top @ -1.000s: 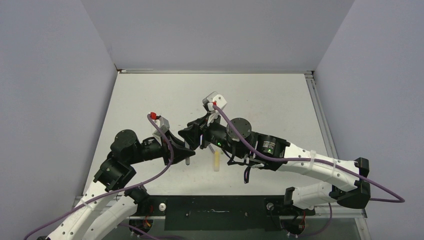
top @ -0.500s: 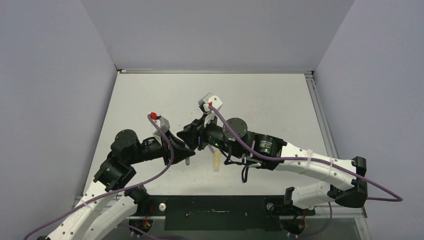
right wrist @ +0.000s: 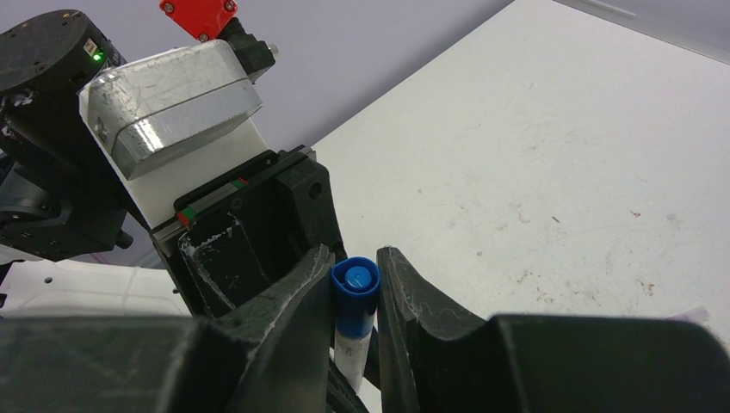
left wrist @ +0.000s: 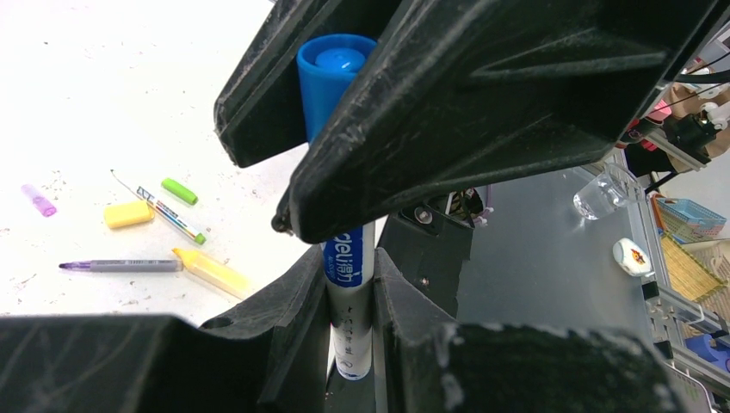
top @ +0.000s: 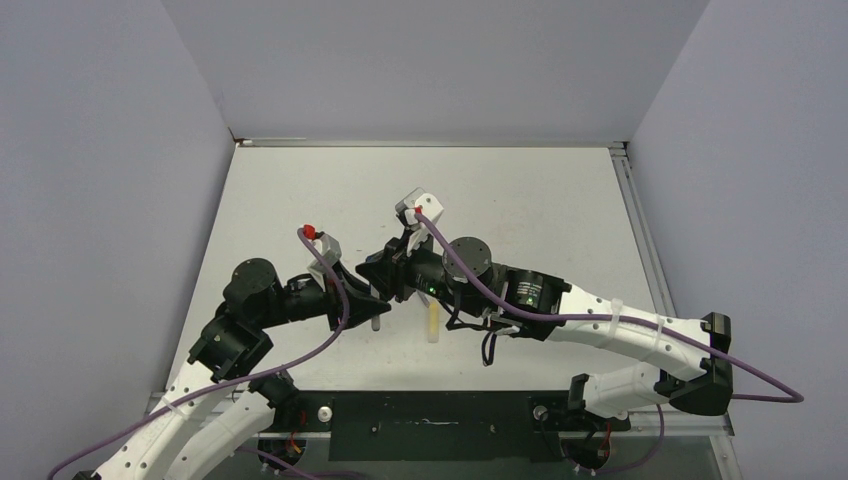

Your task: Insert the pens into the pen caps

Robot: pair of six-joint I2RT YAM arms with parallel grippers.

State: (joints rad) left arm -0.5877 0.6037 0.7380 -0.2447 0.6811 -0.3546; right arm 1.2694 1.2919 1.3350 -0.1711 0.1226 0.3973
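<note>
My left gripper [left wrist: 353, 268] is shut on a white pen [left wrist: 351, 323] with a blue label, holding it upright. A blue cap [right wrist: 354, 288] sits on the pen's top end. My right gripper [right wrist: 355, 265] is shut on that cap, a jaw pressing each side. From above, the two grippers meet tip to tip, left [top: 372, 303] and right [top: 385, 275]. On the table lie a yellow marker [left wrist: 211, 271], a thin purple pen [left wrist: 120, 266], a thin green-tipped pen [left wrist: 168, 213], and yellow [left wrist: 127, 213], green [left wrist: 179, 191] and purple [left wrist: 39, 200] caps.
The yellow marker [top: 432, 322] lies just under my right arm in the front half of the table. A black panel [top: 430, 425] runs along the near edge between the arm bases. Grey walls enclose the white table [top: 520, 200] on three sides.
My right gripper has slid a little left toward the left gripper and its jaws have closed onto the blue cap. The left gripper has kept still with the pen.
</note>
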